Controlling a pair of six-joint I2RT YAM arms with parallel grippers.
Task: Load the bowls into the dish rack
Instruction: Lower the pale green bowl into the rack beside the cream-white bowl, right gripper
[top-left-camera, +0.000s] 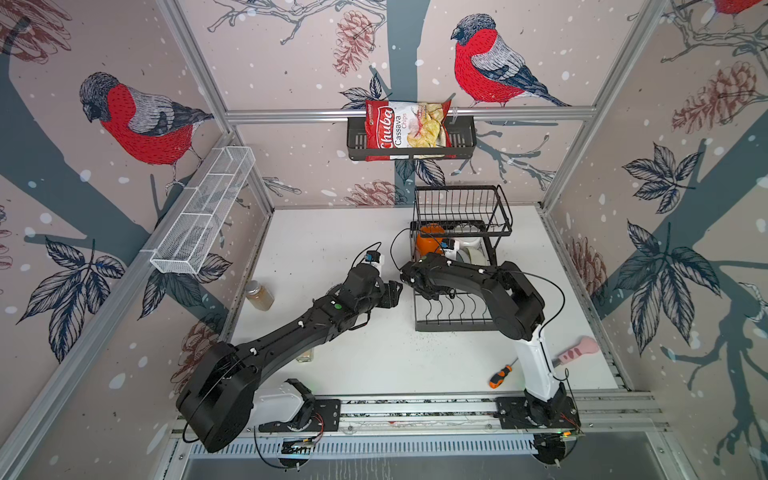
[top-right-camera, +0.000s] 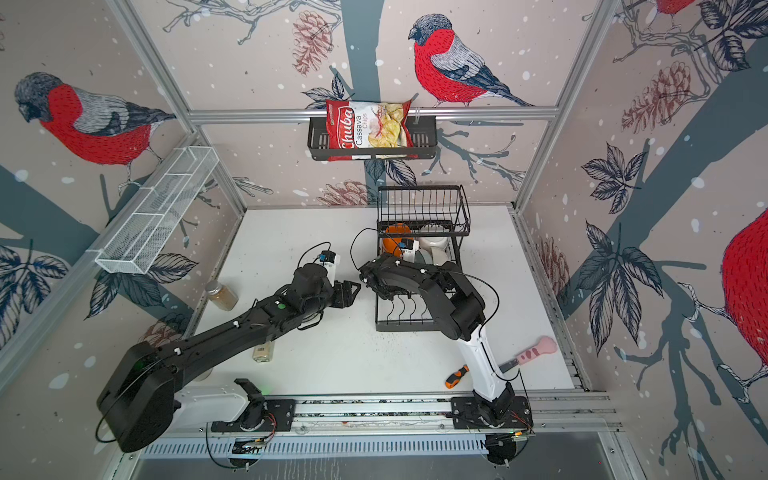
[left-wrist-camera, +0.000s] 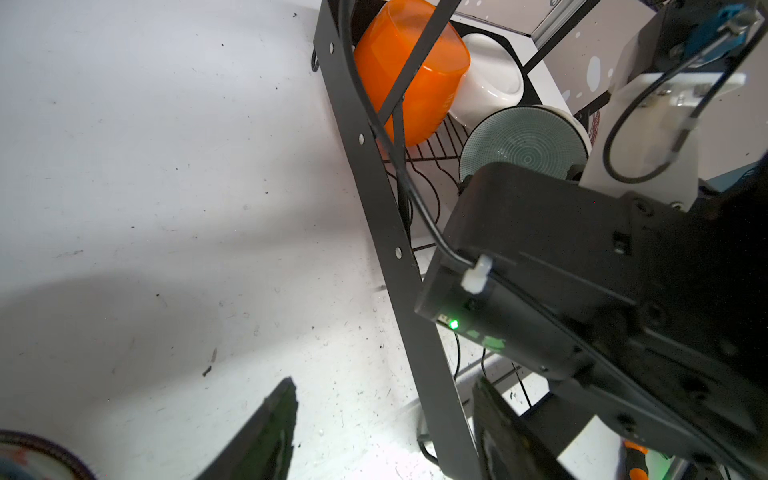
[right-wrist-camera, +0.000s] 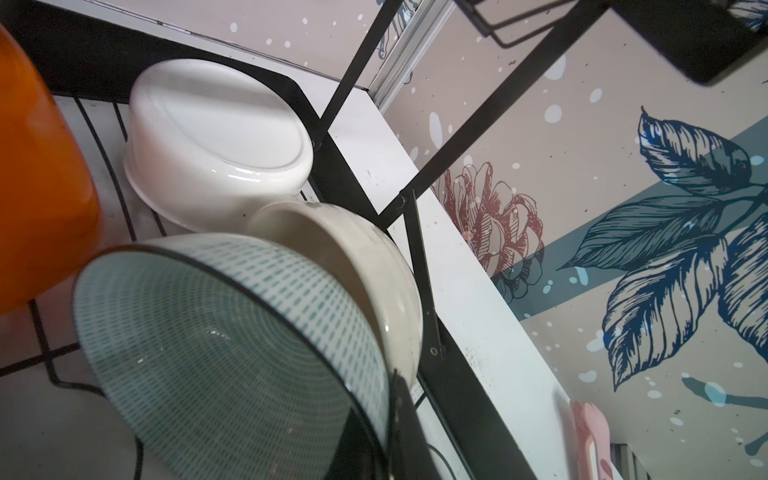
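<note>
The dish rack (top-left-camera: 453, 326) is carrying the bowls on its lower tier. The right gripper (right-wrist-camera: 380, 432) is pinching the rim of the green-patterned bowl (right-wrist-camera: 216, 345) there. The left gripper (left-wrist-camera: 384, 386) is hovering released and empty, just beside the rack.

Jar (top-left-camera: 259, 295) is sitting well left of the left fingers (top-left-camera: 392, 289); chips bag (top-left-camera: 405, 129) is sitting in the shelf basket (top-left-camera: 465, 141) far beyond them; screwdriver (top-left-camera: 500, 376) and pink handle (top-left-camera: 577, 351) are lying near the arm bases, to their right.

Left arm (top-left-camera: 291, 332), right arm (top-left-camera: 494, 286): black links, white lower segments (top-left-camera: 536, 365), looped black cables (top-left-camera: 563, 297), white cable clips (left-wrist-camera: 478, 276), green indicator light (left-wrist-camera: 454, 324).
</note>
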